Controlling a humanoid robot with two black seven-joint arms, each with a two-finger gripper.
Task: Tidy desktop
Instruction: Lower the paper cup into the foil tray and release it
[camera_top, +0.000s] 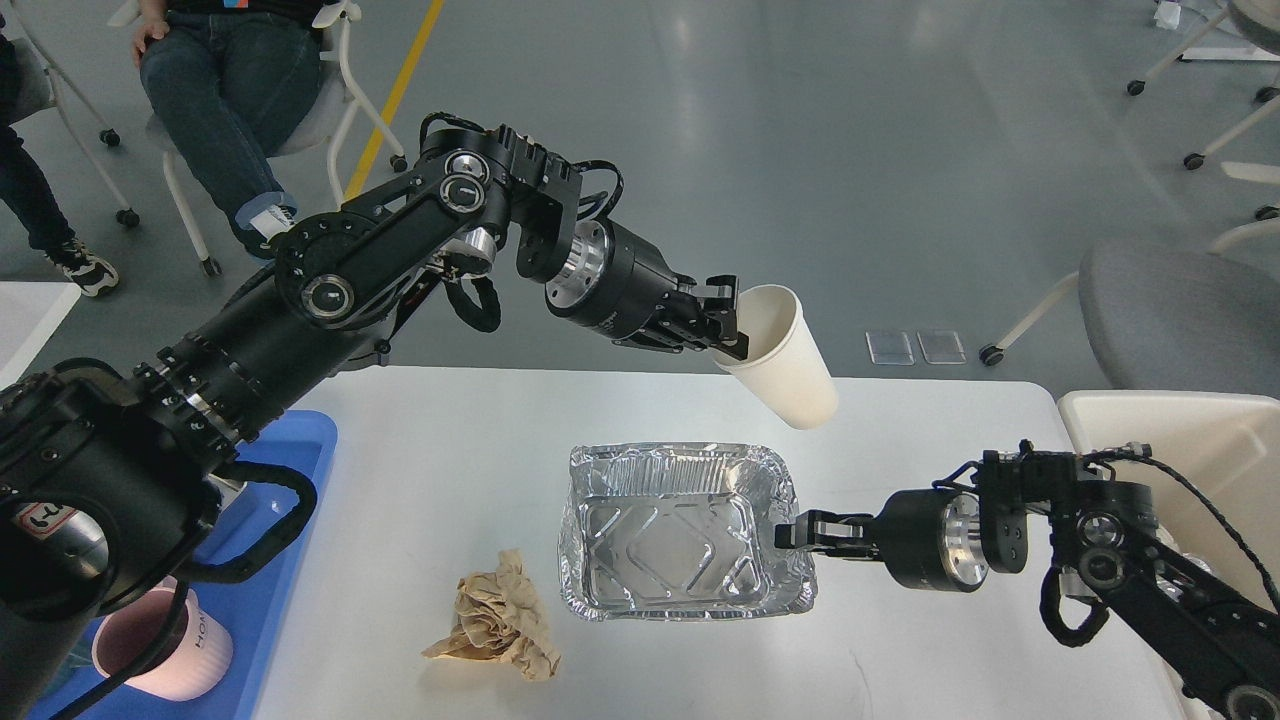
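- Desktop (430, 470): a wide white tabletop with rounded corners is seen filling the near half of the view; it is judged stiff, smooth and fixed, not a thing to be gripped, and only the loose items on it are to be taken hold of.
- A paper cup (785, 360) is held tilted above the far part of the desktop by the left gripper (728, 322), whose fingers are pinched on the cup's rim. The cup is judged light and easily crushed.
- A foil tray (680, 530) is seen over mid-table; the right gripper (800, 533) holds it up by its right rim. The foil is judged thin and easily dented, best held at the rolled rim.
- Crumpled brown paper (497, 620) lies near-left of the tray, apart from both grippers; it is judged soft and light.
- A blue tray (290, 500) with a pink cup (165, 645) is noted at the left edge, a cream bin (1180, 440) at the right.
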